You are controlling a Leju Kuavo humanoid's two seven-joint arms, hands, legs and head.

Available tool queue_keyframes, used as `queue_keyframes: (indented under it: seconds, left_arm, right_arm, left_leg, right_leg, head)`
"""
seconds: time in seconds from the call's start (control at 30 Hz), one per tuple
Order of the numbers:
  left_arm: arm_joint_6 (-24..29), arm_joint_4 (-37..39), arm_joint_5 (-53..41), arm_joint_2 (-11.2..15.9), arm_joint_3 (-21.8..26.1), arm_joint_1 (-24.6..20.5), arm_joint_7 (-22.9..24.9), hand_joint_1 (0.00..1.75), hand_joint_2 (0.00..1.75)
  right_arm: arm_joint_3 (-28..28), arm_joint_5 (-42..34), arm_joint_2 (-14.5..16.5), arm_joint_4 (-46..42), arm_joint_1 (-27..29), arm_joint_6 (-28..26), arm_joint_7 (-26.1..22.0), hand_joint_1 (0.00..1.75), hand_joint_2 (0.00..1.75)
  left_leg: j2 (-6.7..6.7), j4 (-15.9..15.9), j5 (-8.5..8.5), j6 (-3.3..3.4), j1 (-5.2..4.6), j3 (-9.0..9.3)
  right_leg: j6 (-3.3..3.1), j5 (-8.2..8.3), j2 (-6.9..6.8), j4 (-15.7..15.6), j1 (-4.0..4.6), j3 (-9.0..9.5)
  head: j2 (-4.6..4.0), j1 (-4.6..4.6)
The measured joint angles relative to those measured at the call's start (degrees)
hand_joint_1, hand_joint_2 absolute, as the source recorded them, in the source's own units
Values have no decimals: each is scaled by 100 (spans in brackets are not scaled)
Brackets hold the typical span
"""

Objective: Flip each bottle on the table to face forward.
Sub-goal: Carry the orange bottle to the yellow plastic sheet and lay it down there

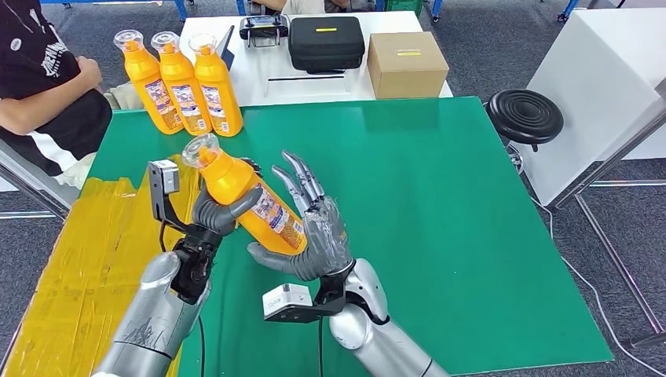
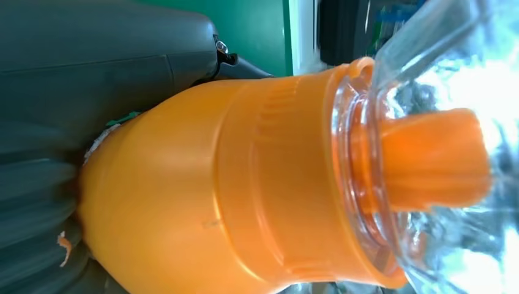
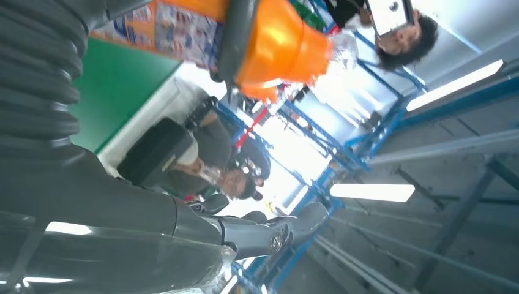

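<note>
Left hand: your left hand (image 1: 214, 212) grips the held bottle (image 1: 245, 198) round its shoulder, thumb hooked across the front; grey ribbed cover, dark fingers.
Right hand: your right hand (image 1: 312, 234) cups the same bottle's lower end from the far side, fingers spread upward past it, thumb under the base.
Held bottle: lifted off the table between both hands, tilted, cap end up and away from the right hand; smooth orange plastic, clear domed cap (image 2: 428, 141) over an orange spout, printed label (image 1: 276, 210) facing up toward you.
Other bottles: three upright bottles (image 1: 182, 82) of the same make stand in a touching row beyond the left hand, well apart from it, at the table's far corner.
Surface: green table (image 1: 440, 196), flat matte top; yellow taped sheet (image 1: 86, 236), crinkled, just beside the left arm.
Room: grey carpet; white table (image 1: 259, 75) beyond the green one with a black case (image 1: 326, 43) and a cardboard box (image 1: 407, 64); round black stool (image 1: 525, 116) well off past the right hand; person in a black shirt (image 1: 47, 78) seated beyond the left hand.
</note>
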Motion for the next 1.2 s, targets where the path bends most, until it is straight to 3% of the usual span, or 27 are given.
queue_keyframes:
  seconds: [0.13, 0.53, 0.67, 0.83, 1.03, 1.1, 1.2]
  left_arm:
    - [475, 38, -510, 57, 107, -84, -127, 175, 175]
    - [620, 63, -666, 121, 193, -160, -158, 175, 175]
    - [1605, 49, -1715, 187, 286, -163, -318, 175, 175]
    - [2789, -80, -3478, 516, 696, -146, -448, 175, 175]
    - [3345, -170, -4785, 963, 1080, 47, -551, 175, 175]
    - [3415, -198, -5329, 1115, 1152, 158, -486, 175, 175]
    - [3358, -220, -5953, 1347, 1245, 316, -363, 175, 175]
  right_arm:
    - [-10, 214, -105, -319, 33, -166, 113, 0, 175]
    - [-17, 287, -244, -673, 80, -182, 173, 0, 175]
    - [-46, 663, -337, -822, 106, -334, 318, 0, 175]
    - [-313, 1310, -732, -1323, 315, -499, 739, 0, 175]
    - [-874, 1374, -1269, -1920, 884, -497, 1033, 0, 175]
    - [-1098, 1128, -1477, -2111, 1088, -262, 1164, 0, 175]
    - [-1500, 648, -1822, -2359, 1321, 602, 1469, 0, 175]
  left_leg:
    - [2, 0, 0, 0, 0, 0]
    - [0, 0, 0, 0, 0, 0]
    - [3, 0, 0, 0, 0, 0]
    - [0, 0, 0, 0, 1, 1]
    - [-2, -1, -1, 0, 1, -1]
    - [-3, -1, -2, 1, 0, -2]
    - [-3, -1, -3, 1, -2, -3]
  right_leg:
    - [0, 0, 0, 0, 0, 0]
    - [0, 0, 0, 0, 0, 0]
    - [0, 0, 0, 0, 0, 0]
    - [0, 0, 0, 0, 1, 0]
    - [-1, -2, 0, -1, 0, 0]
    - [-1, -2, 0, -2, -1, 0]
    - [-1, -2, 0, -3, -2, 0]
  head:
    - [0, -2]
    - [0, 1]
    - [1, -1]
    - [0, -1]
    - [0, 1]
    - [0, 1]
    - [1, 1]
